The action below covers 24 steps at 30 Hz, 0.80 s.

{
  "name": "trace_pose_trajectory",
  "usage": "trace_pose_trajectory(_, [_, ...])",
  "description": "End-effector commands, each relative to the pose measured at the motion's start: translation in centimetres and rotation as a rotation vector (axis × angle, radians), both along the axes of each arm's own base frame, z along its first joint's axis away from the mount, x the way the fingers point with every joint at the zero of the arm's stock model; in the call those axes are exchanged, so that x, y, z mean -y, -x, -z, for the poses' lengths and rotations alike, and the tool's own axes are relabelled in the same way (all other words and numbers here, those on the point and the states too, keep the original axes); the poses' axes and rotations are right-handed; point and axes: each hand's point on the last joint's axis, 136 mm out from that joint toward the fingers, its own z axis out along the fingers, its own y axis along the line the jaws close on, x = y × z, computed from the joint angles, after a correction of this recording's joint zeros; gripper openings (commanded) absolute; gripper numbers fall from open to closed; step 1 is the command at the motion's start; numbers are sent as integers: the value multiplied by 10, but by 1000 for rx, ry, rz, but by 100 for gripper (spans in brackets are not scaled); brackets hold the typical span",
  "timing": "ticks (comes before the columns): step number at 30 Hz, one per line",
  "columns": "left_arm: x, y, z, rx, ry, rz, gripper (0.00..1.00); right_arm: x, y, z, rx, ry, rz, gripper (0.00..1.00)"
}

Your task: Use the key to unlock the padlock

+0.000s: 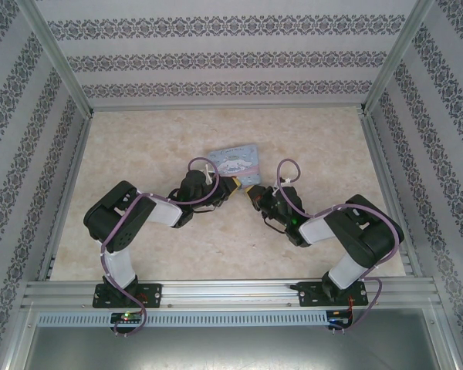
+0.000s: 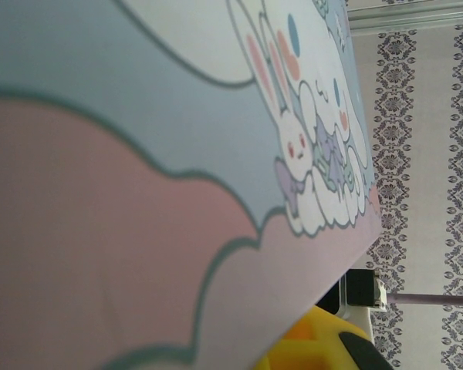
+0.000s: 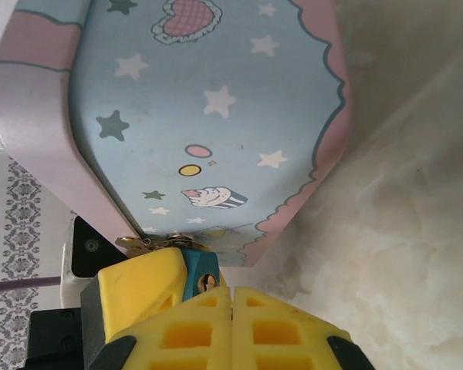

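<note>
1. The left gripper [image 1: 231,182] reaches the middle of the near edge of the cartoon tin box [image 1: 235,160]. In its wrist view the tin's smooth pink-and-blue lid blocks the fingertips, so I cannot tell how its jaws stand.
2. In the right wrist view, one yellow finger [image 3: 135,289] from the left lies against the padlock [image 3: 194,266]. The padlock is a small teal block with a brass keyhole, hanging at the tin's metal hasp [image 3: 135,243].
3. The right gripper [image 3: 231,297] sits just below the padlock, its ribbed yellow fingers pressed together. The key cannot be made out.
4. Purple cables [image 1: 287,161] loop over both arms.
5. The table [image 1: 139,146] is pale and marbled, and floral-striped wallpaper [image 1: 216,54] encloses it.
</note>
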Motion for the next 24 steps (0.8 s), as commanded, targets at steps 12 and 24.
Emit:
trace_pose_trajectory(12, [2,-3,-9,39,41,5,0,-5,-10,-25,79,-8,-8,0])
trace_pose_trajectory(24, [4,0,-20,42,87,15,0,-1,-18,-20,84,0,10,0])
